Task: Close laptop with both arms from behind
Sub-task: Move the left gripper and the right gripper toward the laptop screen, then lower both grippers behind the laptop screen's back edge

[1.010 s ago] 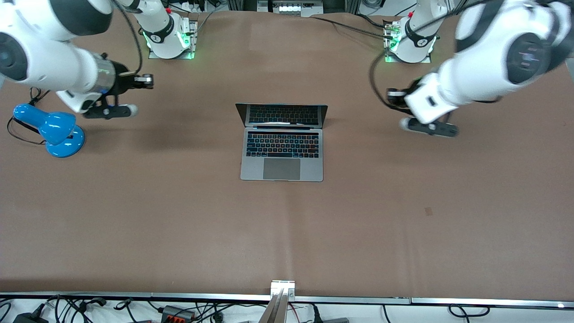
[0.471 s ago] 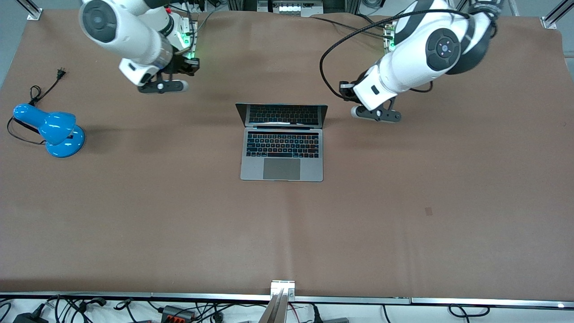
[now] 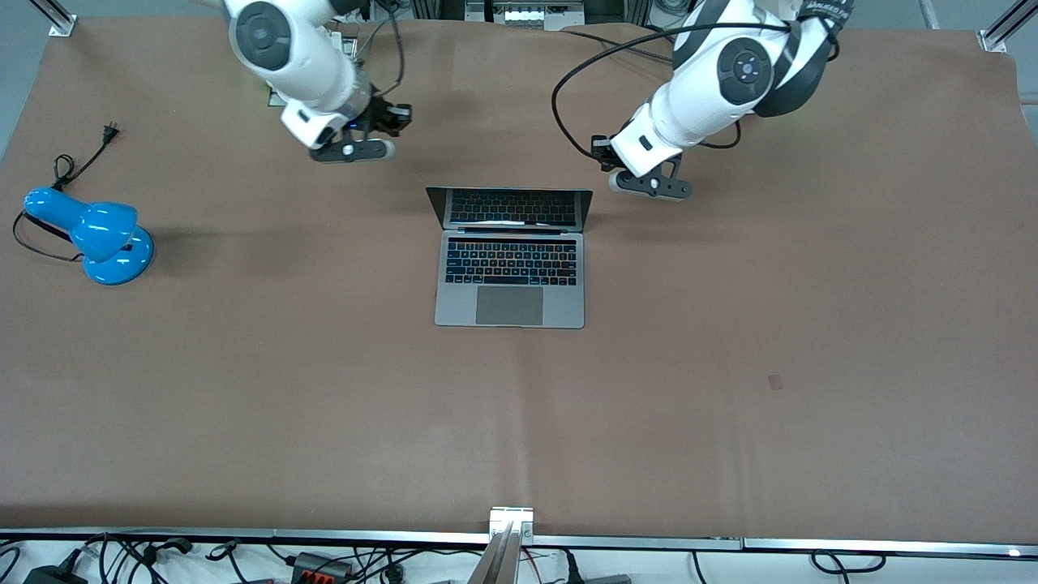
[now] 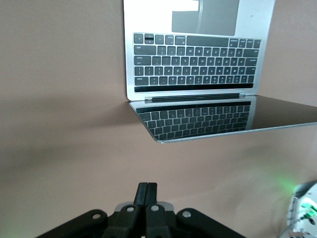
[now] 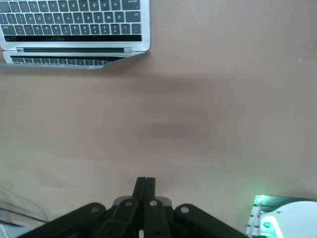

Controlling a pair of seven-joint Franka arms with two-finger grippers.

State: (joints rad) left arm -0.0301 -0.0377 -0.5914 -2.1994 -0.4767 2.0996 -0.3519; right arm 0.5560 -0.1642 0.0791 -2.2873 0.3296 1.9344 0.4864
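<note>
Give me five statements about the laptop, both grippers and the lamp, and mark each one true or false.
1. The laptop is closed. False: its lid stands open.
2. The left gripper is shut. True.
3. The right gripper grips the lid. False: it is shut on nothing, over bare table.
4. The blue lamp sits toward the right arm's end of the table. True.
5. Neither gripper touches the laptop. True.

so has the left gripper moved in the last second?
Yes. The left gripper has swung in from the left arm's end of the table toward the open laptop, which hasn't shifted.
</note>
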